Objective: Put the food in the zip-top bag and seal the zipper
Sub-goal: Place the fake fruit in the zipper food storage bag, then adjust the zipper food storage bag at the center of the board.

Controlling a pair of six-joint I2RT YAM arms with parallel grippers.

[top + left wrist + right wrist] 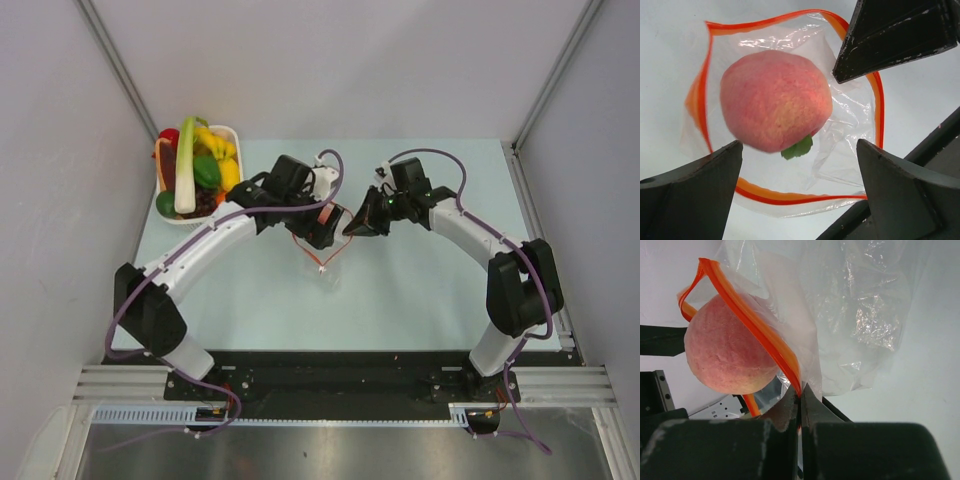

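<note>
A pinkish-orange toy peach (775, 100) with a small green leaf lies in the open mouth of the clear zip-top bag (850, 125), ringed by the orange-red zipper strip (790, 197). My left gripper (800, 190) is open just above it, with neither finger touching the peach. My right gripper (800, 396) is shut on the zipper strip (765, 335) and holds the bag's mouth up; the peach (725, 355) shows to its left. From the top view both grippers, left (322, 228) and right (358, 222), meet over the bag (322, 255). The slider tab (322, 270) hangs low.
A white basket (232, 133) at the far left holds the other food: a long green-white stalk (186, 165), yellow pieces (217, 142), green ones (207, 171). Grey walls close in the table at the left, right and back.
</note>
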